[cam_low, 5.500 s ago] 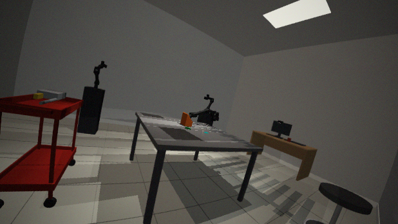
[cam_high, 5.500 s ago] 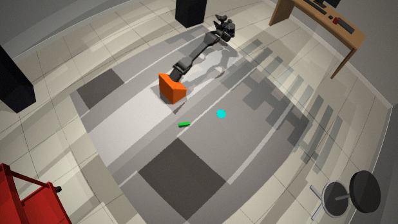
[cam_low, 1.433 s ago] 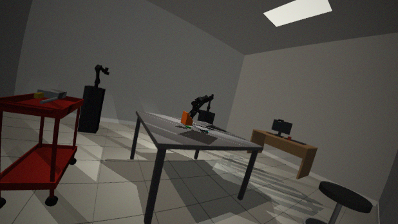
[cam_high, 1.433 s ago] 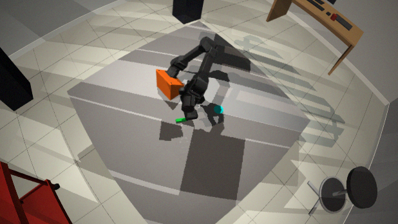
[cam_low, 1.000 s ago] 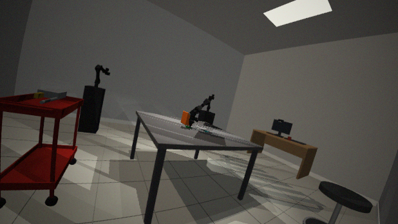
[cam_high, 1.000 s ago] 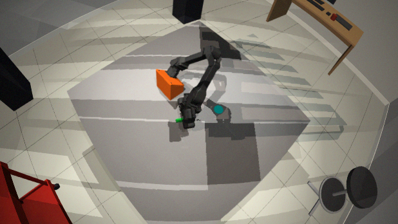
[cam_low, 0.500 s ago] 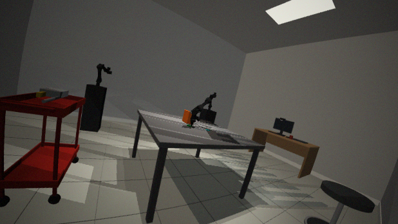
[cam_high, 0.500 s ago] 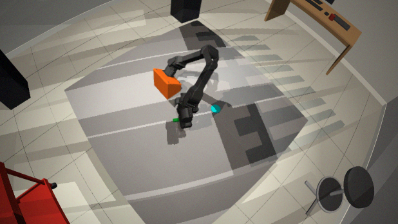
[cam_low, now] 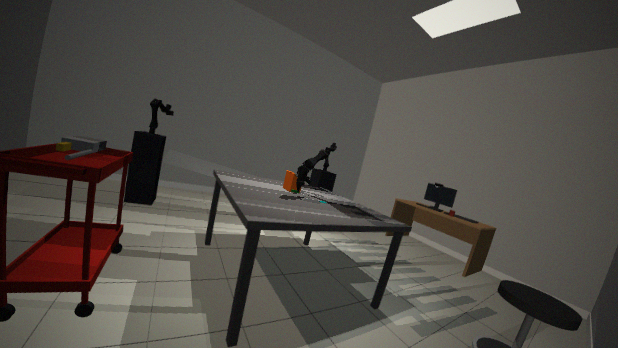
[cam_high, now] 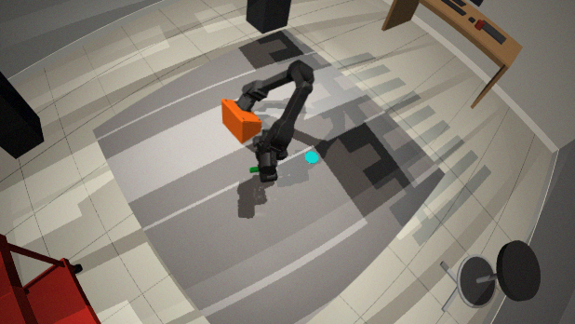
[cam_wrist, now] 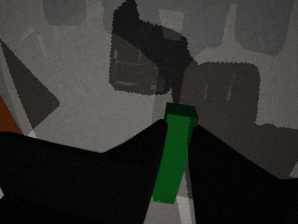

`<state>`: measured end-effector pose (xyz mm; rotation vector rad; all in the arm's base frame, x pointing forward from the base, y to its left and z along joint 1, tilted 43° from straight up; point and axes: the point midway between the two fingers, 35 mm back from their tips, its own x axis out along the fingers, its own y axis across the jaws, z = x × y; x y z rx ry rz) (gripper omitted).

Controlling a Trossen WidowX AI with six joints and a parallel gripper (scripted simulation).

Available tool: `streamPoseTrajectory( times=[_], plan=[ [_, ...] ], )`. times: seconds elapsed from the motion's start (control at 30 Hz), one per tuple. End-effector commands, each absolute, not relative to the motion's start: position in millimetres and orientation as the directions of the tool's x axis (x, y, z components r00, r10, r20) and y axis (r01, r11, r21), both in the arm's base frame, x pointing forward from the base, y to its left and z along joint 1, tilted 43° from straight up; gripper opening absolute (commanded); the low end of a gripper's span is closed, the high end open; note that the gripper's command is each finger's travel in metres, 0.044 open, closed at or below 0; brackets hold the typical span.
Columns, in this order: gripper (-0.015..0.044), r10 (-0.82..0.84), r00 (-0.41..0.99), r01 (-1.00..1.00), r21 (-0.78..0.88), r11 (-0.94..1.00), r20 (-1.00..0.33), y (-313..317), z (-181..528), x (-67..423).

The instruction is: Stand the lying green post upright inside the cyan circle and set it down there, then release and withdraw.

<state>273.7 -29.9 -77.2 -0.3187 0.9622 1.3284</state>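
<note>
The green post (cam_high: 254,169) (cam_low: 295,191) (cam_wrist: 176,155) is between the fingertips of my gripper (cam_wrist: 177,129), which is shut on it. In the top view one end of the post sticks out to the left of the gripper, and the rest is hidden behind it. In the wrist view the post runs lengthwise between the dark fingers, with a darker end face at its far end. It is not upright; I cannot tell whether it touches the table. The cyan circle (cam_high: 312,157) (cam_low: 323,202) lies flat on the table, to the right of the gripper in the top view.
An orange block (cam_high: 241,122) (cam_low: 290,181) (cam_wrist: 7,117) stands on the table (cam_high: 260,261) (cam_low: 320,220) beside the arm, left of its forearm in the top view. Shadows cross the table. A red cart (cam_low: 65,160), a desk (cam_low: 442,220) and a stool (cam_low: 540,305) stand away from the table.
</note>
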Motion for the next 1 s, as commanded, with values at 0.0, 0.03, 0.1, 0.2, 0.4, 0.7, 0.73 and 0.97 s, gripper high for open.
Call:
streamPoseTrajectory(
  times=[0.0,0.03,0.1,0.2,0.4,0.7,0.73,0.97],
  plan=[
    [0.0023,0.663,-0.053,-0.917,0.299,0.264,-0.747,-41.2,-66.5,278.6],
    [0.0023,0.663,-0.053,-0.917,0.299,0.264,-0.747,-43.3,-64.2,278.9],
    [0.0023,0.663,-0.053,-0.917,0.299,0.264,-0.747,-47.6,-59.6,279.2],
    [0.0023,0.663,-0.053,-0.917,0.299,0.264,-0.747,-53.9,-52.5,279.4],
    [0.0023,0.663,-0.054,-0.917,0.300,0.263,-0.747,-66.4,-37.7,279.0],
    [0.0023,0.665,-0.055,-0.917,0.301,0.262,-0.745,-83.2,-16.0,276.4],
    [0.0023,0.665,-0.055,-0.917,0.301,0.262,-0.745,-83.5,-15.6,276.3],
    [0.0023,0.661,-0.054,-0.878,0.351,0.325,-0.748,-77.2,-7.3,283.6]
  ],
)
